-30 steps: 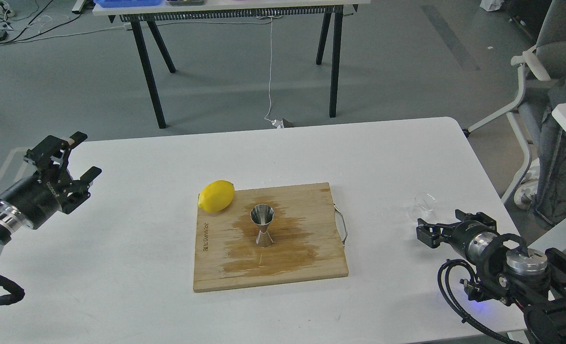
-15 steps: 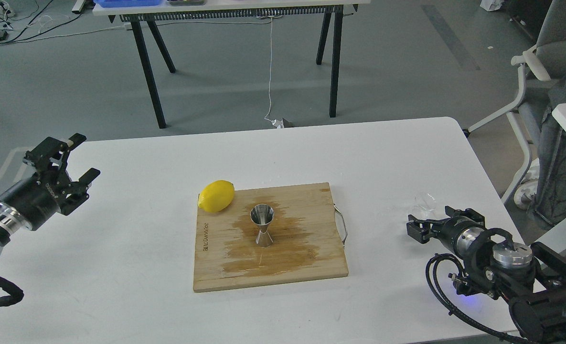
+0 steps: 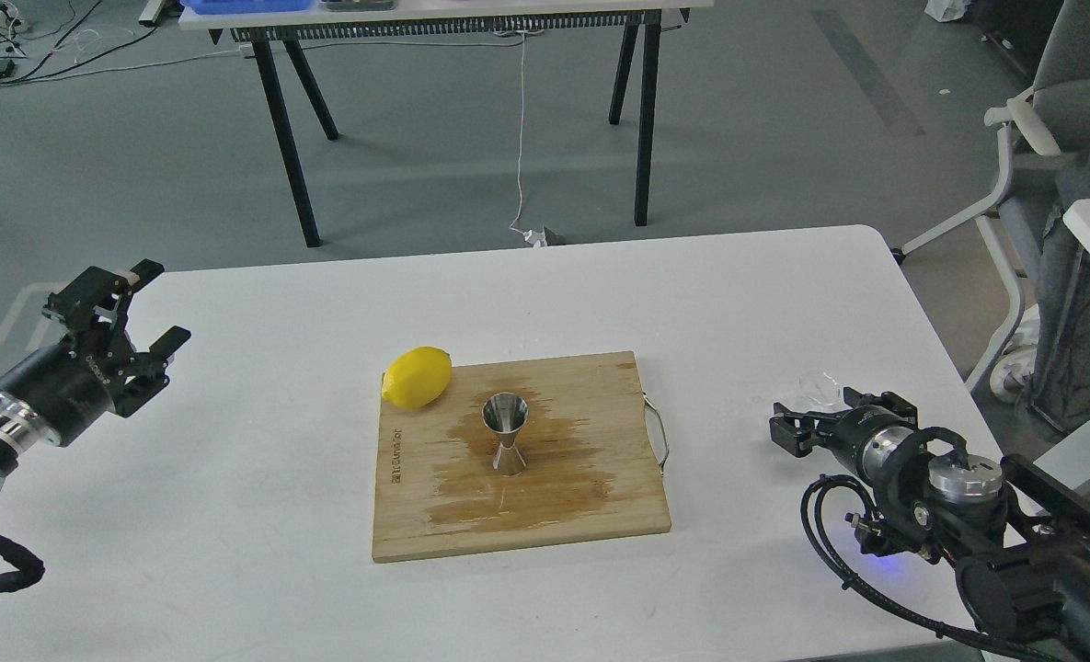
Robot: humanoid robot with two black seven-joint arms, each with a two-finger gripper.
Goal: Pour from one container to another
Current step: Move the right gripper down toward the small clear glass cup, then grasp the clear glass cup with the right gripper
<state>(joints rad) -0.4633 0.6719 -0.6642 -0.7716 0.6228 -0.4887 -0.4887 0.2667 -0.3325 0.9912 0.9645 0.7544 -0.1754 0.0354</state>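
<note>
Broad white table (image 3: 259,515), smooth and matte with rounded corners, filling the lower two thirds of the frame. Behind it, at the top of the frame, grey floor and a second table on black splayed legs (image 3: 292,138), with a white cable hanging down. Grey office chair (image 3: 1050,138) at the upper right edge.

At frame centre, a rectangular wooden cutting board (image 3: 600,515), pale grain darkened by a wide wet-looking stain across its middle, thin metal handle on its right edge. Left gripper (image 3: 144,308) at mid left, black and blocky, fingers spread wide and holding nothing, well apart from the board. Right gripper (image 3: 788,428) at lower right, dark and seen nearly end-on, pointing toward frame left; its jaws stand open, cannot tell how wide. Black cables looping below the right arm.

Yellow lemon (image 3: 417,377), oval and dimpled, on the board's upper left corner, overhanging the edge, long axis tilted up to the right. Steel jigger (image 3: 506,434), shiny hourglass of two cones joined at a narrow waist, upright at the middle of the stain, long axis vertical, open mouth up. Clear glass cup (image 3: 819,386), short, round, almost see-through, on bare table right of the board, just above and beside the right gripper, partly hidden by it; touching or not, cannot tell.
</note>
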